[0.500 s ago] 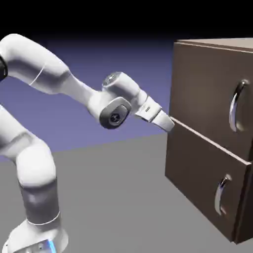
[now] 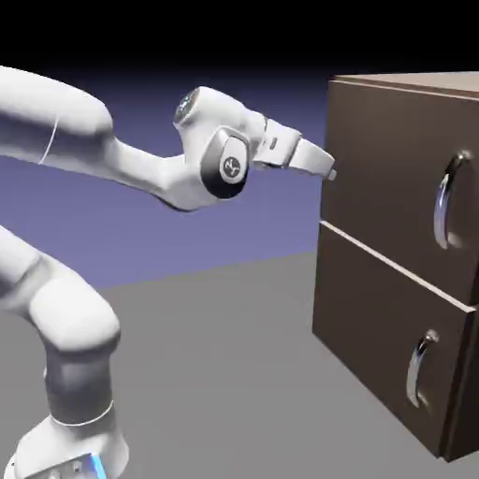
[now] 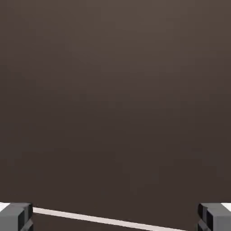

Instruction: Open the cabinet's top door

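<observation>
A robot gripper (image 2: 331, 173), fingers wide apart, faces the cabinet's (image 2: 374, 290) closed top door (image 2: 384, 168), likely rigid and weighty, best gripped by its smooth handle (image 2: 450, 201) at three o'clock.

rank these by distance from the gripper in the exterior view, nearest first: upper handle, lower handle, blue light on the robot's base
1. upper handle, right, on the top door
2. lower handle, below it
3. blue light, bottom left

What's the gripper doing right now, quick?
Gripper: open, holding nothing, fingers wide apart, facing the cabinet's dark front panel.
</observation>
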You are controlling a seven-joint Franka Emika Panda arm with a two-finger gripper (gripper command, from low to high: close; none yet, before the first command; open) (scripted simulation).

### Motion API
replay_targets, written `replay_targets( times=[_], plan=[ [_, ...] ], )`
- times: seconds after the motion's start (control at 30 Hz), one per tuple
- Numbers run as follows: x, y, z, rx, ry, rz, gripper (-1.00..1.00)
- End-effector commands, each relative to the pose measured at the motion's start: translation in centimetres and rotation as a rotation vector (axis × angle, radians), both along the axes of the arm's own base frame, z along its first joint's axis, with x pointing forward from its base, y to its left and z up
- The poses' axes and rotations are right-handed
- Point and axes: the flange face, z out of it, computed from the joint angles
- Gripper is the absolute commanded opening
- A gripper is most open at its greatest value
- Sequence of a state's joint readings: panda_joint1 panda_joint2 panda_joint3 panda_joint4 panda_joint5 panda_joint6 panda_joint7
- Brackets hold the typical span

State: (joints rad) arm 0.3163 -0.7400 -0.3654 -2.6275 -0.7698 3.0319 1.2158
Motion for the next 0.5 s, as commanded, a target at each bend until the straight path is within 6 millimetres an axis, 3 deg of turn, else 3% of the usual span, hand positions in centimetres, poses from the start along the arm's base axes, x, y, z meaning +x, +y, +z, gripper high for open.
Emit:
replay_targets(
  times=[0.0,0.23,0.47],
  plan=[
    [-0.2,-0.2,0.5,0.000,-0.018,0.002,0.00],
    [-1.2,-2.3,3.5,0.008,-0.137,0.012,0.00],
    [-1.7,-5.3,5.0,0.026,-0.241,0.009,0.00]
  ],
)
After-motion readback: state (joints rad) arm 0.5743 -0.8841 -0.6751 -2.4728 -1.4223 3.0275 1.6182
